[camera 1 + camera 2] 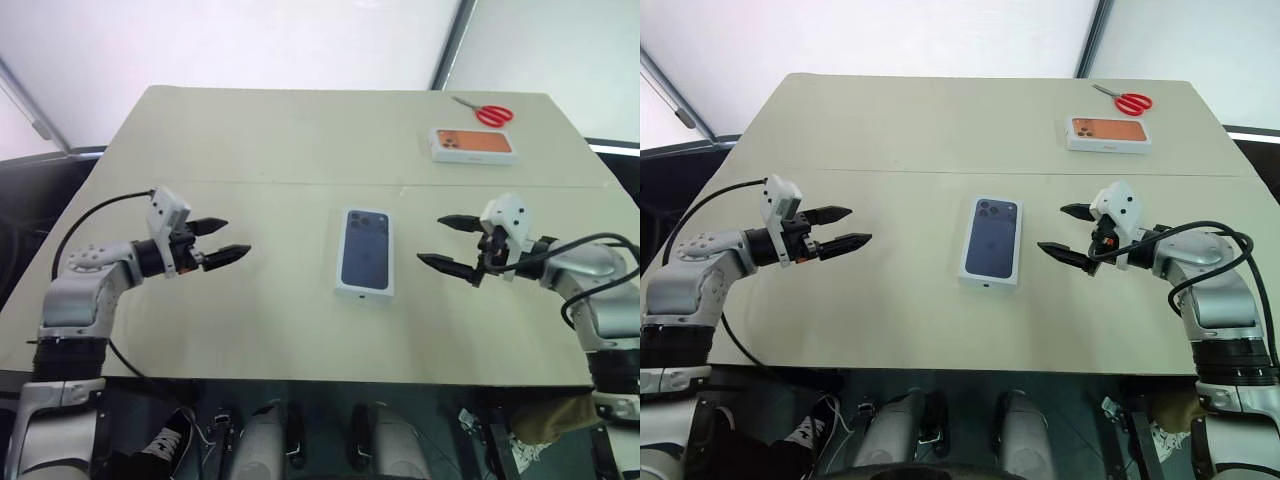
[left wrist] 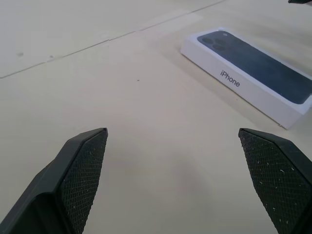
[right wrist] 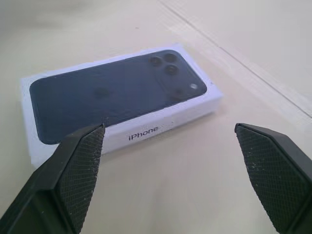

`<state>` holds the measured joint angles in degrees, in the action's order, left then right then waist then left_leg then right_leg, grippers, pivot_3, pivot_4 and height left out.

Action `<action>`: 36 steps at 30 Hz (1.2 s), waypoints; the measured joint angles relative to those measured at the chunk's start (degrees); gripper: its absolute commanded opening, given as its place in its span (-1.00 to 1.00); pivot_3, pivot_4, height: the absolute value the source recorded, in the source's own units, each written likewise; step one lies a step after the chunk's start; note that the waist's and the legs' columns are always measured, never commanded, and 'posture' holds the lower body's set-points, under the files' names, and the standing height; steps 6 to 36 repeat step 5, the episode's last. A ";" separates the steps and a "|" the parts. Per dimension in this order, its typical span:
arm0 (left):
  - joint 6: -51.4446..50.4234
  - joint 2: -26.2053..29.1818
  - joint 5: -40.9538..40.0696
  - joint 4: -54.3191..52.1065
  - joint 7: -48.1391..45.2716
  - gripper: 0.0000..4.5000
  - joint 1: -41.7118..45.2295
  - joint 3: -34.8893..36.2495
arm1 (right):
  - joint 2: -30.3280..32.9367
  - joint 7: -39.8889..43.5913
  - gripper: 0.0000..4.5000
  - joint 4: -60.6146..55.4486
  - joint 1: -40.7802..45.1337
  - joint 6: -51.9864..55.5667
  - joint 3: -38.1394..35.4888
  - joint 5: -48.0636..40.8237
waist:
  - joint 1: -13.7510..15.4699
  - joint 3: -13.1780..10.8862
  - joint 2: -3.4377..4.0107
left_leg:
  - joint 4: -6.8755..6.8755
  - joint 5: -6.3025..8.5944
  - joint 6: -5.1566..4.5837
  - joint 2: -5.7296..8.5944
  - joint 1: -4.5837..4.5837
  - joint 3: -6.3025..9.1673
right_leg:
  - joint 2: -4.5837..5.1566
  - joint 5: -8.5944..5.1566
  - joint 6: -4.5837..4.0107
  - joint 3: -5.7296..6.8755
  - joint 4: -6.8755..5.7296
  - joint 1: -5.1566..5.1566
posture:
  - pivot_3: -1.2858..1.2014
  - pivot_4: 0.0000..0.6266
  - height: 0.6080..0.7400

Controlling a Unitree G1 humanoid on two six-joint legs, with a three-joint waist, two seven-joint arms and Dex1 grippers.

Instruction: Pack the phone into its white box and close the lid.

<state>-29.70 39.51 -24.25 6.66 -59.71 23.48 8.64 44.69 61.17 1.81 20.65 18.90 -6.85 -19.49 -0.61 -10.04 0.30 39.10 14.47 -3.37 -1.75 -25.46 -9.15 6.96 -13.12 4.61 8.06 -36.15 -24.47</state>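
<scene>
The white box point(image 1: 364, 291) lies flat in the middle of the table with the lid point(image 1: 365, 248) down on it. The lid shows a dark blue phone picture on top and "iPhone" on its side point(image 3: 144, 130). The phone itself is hidden. My left gripper point(image 1: 238, 237) hovers open to the left of the box, well apart from it, pointing toward it. My right gripper point(image 1: 428, 238) hovers open just right of the box, also pointing at it. Neither has anything between its fingers point(image 2: 83, 170).
A second white box printed with an orange phone point(image 1: 473, 144) lies at the far right of the table point(image 1: 250, 130), with red-handled scissors point(image 1: 490, 114) just beyond it. A seam crosses the tabletop behind the box. The table's near edge runs below both arms.
</scene>
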 measured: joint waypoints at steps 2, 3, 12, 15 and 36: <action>0.27 0.87 0.00 0.03 0.19 1.00 -1.41 0.28 | 0.08 0.49 0.98 0.07 -0.42 -0.64 -0.27 -0.04 | -0.07 -0.01 0.01 | -0.01 0.01 0.01 0.00 -0.01 -0.01 | 0.00 0.00 0.00 -0.01 0.00 -0.02 | 0.03 -0.52 0.96; 0.39 1.17 -0.05 -0.03 0.25 1.00 -2.12 0.88 | 0.14 0.67 0.98 0.17 -0.40 -0.99 -0.38 -0.01 | -0.12 -0.01 0.01 | -0.02 0.01 0.02 0.00 -0.01 -0.01 | 0.00 0.00 0.00 -0.01 -0.01 -0.04 | 0.03 -0.52 0.96; 0.52 2.28 -0.12 -0.05 0.68 1.00 -3.72 2.45 | 1.04 1.15 0.98 1.28 -0.41 -2.56 -0.49 0.18 | -0.16 -0.01 0.01 | -0.03 0.01 0.03 -0.01 -0.01 -0.02 | 0.00 0.00 0.00 -0.02 -0.01 -0.05 | 0.03 -0.52 0.96; 0.52 2.28 -0.12 -0.05 0.68 1.00 -3.72 2.45 | 1.04 1.15 0.98 1.28 -0.41 -2.56 -0.49 0.18 | -0.16 -0.01 0.01 | -0.03 0.01 0.03 -0.01 -0.01 -0.02 | 0.00 0.00 0.00 -0.02 -0.01 -0.05 | 0.03 -0.52 0.96; 0.52 2.28 -0.12 -0.05 0.68 1.00 -3.72 2.45 | 1.04 1.15 0.98 1.28 -0.41 -2.56 -0.49 0.18 | -0.16 -0.01 0.01 | -0.03 0.01 0.03 -0.01 -0.01 -0.02 | 0.00 0.00 0.00 -0.02 -0.01 -0.05 | 0.03 -0.52 0.96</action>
